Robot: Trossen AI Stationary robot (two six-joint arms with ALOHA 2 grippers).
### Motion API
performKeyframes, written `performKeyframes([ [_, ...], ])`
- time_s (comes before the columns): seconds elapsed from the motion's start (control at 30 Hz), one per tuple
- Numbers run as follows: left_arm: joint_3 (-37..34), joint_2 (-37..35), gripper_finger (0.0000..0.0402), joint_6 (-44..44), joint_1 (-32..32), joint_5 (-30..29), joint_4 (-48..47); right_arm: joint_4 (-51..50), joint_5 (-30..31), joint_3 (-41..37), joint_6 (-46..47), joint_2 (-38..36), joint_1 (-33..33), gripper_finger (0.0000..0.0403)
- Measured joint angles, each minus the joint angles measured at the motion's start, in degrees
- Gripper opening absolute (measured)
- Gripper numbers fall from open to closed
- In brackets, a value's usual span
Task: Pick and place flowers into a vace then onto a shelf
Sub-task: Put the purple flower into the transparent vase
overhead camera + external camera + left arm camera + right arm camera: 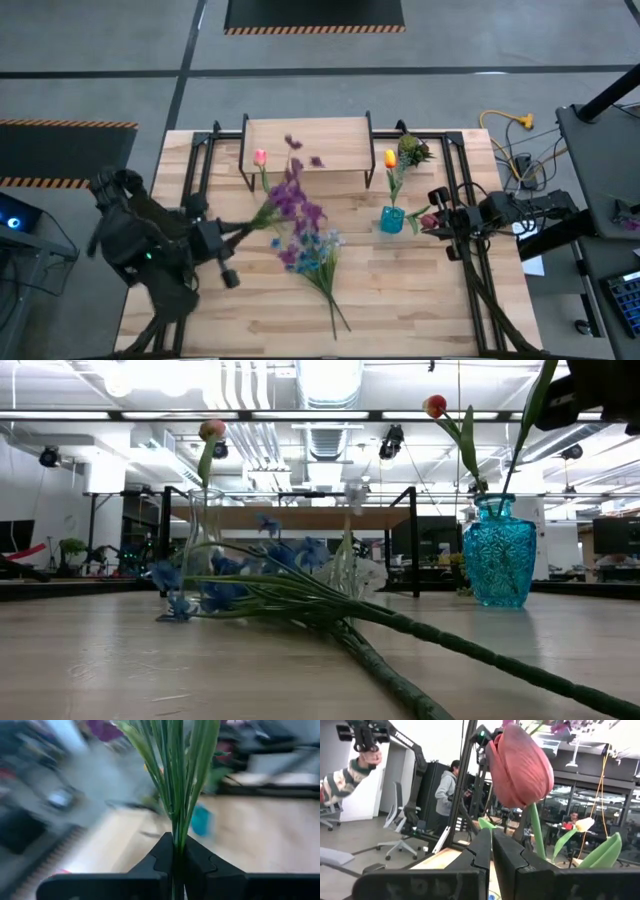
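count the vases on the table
2. A blue vase stands on the table's right side by the right gripper. A clear vase stands at the left near the shelf, holding a pink tulip.

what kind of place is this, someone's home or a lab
Most likely a robotics lab in an open industrial workspace: exposed ceiling ducts, hazard-striped floor mats, a person at another robot rig, office chairs.

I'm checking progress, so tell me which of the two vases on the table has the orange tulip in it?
The blue vase, by the right gripper; the clear vase holds a pink tulip.
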Motion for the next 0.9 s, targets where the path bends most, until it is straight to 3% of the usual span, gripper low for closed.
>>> performKeyframes([
  [0.07, -4.3, -0.5, 0.0006, -3.2, 0.9, -6.8, 0.0, 0.4, 0.0, 0.0, -0.2, 0.0, 0.0, 0.0009],
  [0.13, -9.2, -2.3, 0.0006, -9.0, 2.1, -10.0, 0.0, 0.7, 0.0, 0.0, -0.2, 0.0, 0.0, 0.0009],
  [0.3, -23.4, -8.0, 0.0006, -19.8, 6.9, -9.8, 2.4, 1.6, 0.0, 0.0, -1.5, 0.0, 0.0, 0.0009],
  [0.4, -31.7, -11.2, 0.0003, -16.7, 9.8, -8.6, 10.0, 1.7, 0.0, 0.0, -2.0, 0.0, 0.0, 0.0009],
  [0.6, -43.5, -18.2, 0.0002, 6.9, 12.8, -5.4, 37.5, 1.8, 0.0, 0.0, -1.9, 0.0, 0.0, 0.0009],
  [0.8, -57.0, -23.6, 0.0001, 47.0, 17.1, 10.4, 84.2, 2.1, 0.0, 0.0, -2.1, 0.0, 0.0, 0.0009],
  [0.9, -64.6, -25.0, 0.0001, 61.4, 20.6, 16.9, 104.5, 2.3, 0.0, 0.0, -2.1, 0.0, 0.0, 0.0009],
])
